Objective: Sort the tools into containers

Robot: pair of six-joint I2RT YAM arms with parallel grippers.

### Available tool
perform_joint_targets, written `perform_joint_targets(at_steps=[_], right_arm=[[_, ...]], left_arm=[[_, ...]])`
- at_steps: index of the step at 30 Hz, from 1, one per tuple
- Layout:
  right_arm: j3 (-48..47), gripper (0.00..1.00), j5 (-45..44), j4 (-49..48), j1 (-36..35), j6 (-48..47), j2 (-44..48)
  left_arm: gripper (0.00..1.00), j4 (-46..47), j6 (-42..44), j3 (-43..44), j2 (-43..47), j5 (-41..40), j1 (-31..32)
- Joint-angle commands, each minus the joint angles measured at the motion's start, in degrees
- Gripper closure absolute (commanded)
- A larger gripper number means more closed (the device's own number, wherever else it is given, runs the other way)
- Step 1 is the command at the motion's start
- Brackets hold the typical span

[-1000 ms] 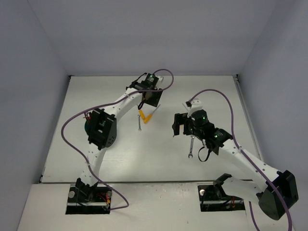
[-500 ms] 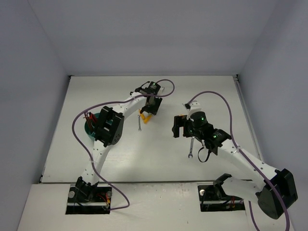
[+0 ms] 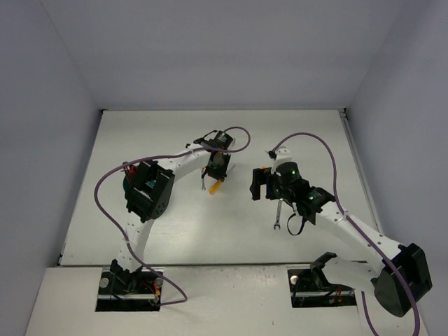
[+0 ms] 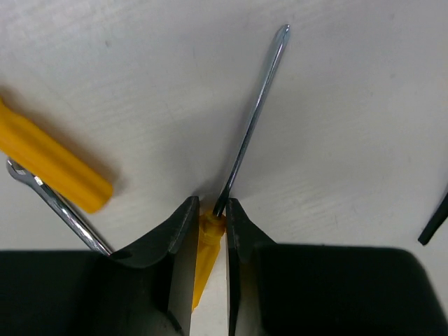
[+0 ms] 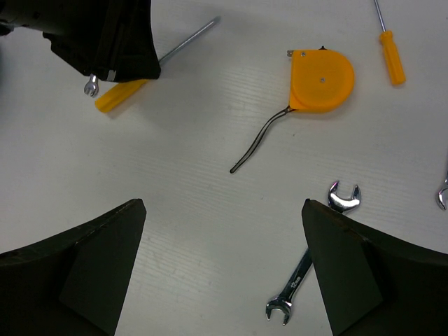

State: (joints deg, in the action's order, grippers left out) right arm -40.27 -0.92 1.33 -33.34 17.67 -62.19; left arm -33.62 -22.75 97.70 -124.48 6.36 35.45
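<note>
L pincer [image 4: 208, 210] is shut narrow on a thin screwdriver [image 4: 248, 126]. Its orange handle end is nipped between both fingers [image 4: 178, 238]. The chrome shaft runs out toward 1 o'clock in the L wrist view, low over the counter [image 4: 350, 105]. A 2nd orange handle [image 4: 52, 164] lies at 9 o'clock of that grip. A small silver wrench [image 4: 59, 206] is right at its lower edge; touching or just under it, can't tell. There's a dark bit [image 4: 435, 220] at the 3 o'clock edge, too cropped to name.

Top view: the L pincer sits near counter centre, a bit toward 11 o'clock. The teal bowl [image 3: 125, 187] is well apart at 9 o'clock, mostly hidden behind the L arm [image 3: 150, 192]. Its compartments aren't readable.

R pincer [image 5: 224, 210] stands wide w/ nothing between its fingers, above bare counter at roughly 3 o'clock of the L one. In the R wrist view:
- An orange tape measure [image 5: 320, 78] lies at 1 o'clock, w/ a thin dark cord trailing toward 7.
- A 3rd orange screwdriver [image 5: 388, 52] is at 2 o'clock, just beyond it.
- An open-ended wrench [image 5: 308, 262] is at 5 o'clock, just beside the R-hand finger.
- Another wrench tip [image 5: 442, 192] shows at the 3 o'clock edge.
</note>
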Motion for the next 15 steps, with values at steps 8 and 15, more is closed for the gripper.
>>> perform_joint_targets(at_steps=[8,15], right_arm=[[0.2,0.09,-1.0,-2.0,0.3,0.5,3.0],[1.1,0.08,-0.9,-1.8,0.3,0.9,4.1]], left_arm=[[0.76,-4.8,2.6,5.0,2.4,3.0,0.8],[0.68,-9.0,5.8,13.9,-3.5,2.2,1.3]])
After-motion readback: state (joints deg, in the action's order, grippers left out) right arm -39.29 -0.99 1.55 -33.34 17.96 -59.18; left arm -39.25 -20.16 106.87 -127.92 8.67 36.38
